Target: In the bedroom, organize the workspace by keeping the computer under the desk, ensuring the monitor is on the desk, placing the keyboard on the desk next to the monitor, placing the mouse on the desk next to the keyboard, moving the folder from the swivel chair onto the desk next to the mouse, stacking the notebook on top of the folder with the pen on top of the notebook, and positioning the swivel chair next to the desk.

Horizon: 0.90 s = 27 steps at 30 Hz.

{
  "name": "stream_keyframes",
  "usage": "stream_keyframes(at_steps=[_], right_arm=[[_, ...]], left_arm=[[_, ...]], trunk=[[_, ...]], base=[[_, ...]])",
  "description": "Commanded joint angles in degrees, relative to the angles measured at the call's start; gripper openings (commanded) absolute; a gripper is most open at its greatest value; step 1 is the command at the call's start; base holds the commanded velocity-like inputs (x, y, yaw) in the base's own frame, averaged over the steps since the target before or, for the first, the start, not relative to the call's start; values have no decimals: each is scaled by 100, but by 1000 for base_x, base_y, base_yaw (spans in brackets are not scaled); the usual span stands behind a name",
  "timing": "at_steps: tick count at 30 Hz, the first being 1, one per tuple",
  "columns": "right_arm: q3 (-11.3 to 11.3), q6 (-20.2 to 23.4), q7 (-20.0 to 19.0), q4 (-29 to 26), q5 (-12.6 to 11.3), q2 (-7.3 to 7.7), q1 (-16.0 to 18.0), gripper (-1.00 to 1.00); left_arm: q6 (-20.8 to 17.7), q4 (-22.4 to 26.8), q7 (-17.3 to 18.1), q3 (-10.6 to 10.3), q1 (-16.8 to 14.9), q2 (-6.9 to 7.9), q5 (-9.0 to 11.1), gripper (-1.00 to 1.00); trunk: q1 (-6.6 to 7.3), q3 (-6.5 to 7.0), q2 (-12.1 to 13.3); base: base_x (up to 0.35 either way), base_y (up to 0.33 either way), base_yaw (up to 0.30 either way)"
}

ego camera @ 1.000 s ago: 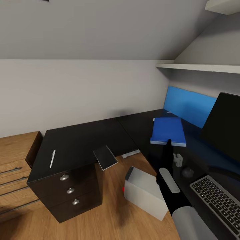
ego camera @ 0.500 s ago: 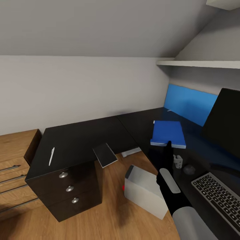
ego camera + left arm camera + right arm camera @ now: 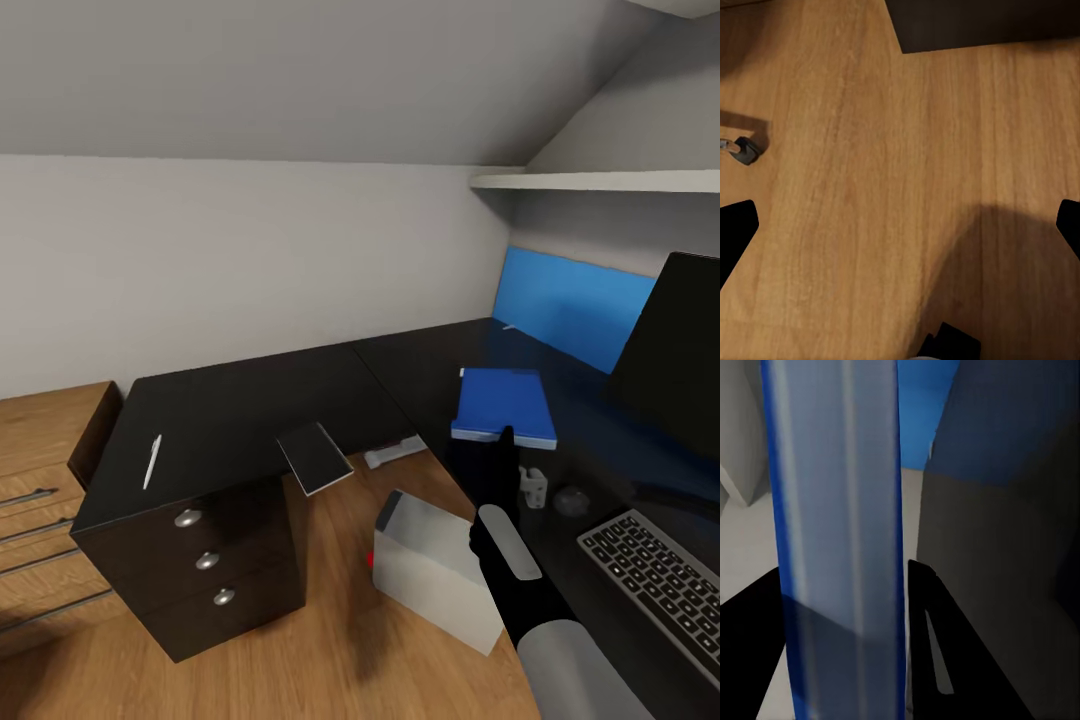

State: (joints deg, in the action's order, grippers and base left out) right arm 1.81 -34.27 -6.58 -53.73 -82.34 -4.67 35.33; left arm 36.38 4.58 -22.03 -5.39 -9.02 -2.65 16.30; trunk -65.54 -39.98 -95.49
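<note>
Blue folder [image 3: 503, 404] held above black table [image 3: 240, 420], our right tool [image 3: 505, 440] closed on its near edge. Head view drifting since earlier; folder being lowered. We are judging release next. Left tool [image 3: 900, 225] spread wide, empty, over floor.

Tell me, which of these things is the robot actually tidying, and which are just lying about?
For the job: folder, held edge-on by the right gripper; desk; keyboard; monitor; computer; pen; notebook.

Lying about: blue wall panel, shelf, wooden cabinet.
</note>
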Motion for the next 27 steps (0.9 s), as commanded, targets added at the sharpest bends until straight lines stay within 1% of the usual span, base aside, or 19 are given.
stream_keyframes(at_steps=[1, 5, 14, 20, 27], right_arm=[[15, -27, 85, 3, -54, 6, 6, -100], [18, -27, 250, 3, -54, 10, 4, -100], [-12, -27, 295, 3, -47, 18, 8, -100], [-7, -27, 456, 3, -52, 19, 6, -100], [-6, -27, 473, 3, -46, 19, 8, -100]], left_arm=[[10, -1, -35, -50, -3, 1, 30, 100], [9, -1, -31, -50, -3, 1, 31, 100], [37, -1, -22, -44, -3, 1, 24, 100], [52, -1, -20, -50, -3, 1, 22, 100], [53, -1, -14, -58, -3, 1, 22, 100]], trunk=[[1, -5, -2], [1, -5, -2], [1, -5, -2], [1, -5, -2], [1, -5, -2]], base=[[0, 0, 0], [0, 0, 0], [0, 0, 0], [0, 0, 0], [0, -53, 0]])
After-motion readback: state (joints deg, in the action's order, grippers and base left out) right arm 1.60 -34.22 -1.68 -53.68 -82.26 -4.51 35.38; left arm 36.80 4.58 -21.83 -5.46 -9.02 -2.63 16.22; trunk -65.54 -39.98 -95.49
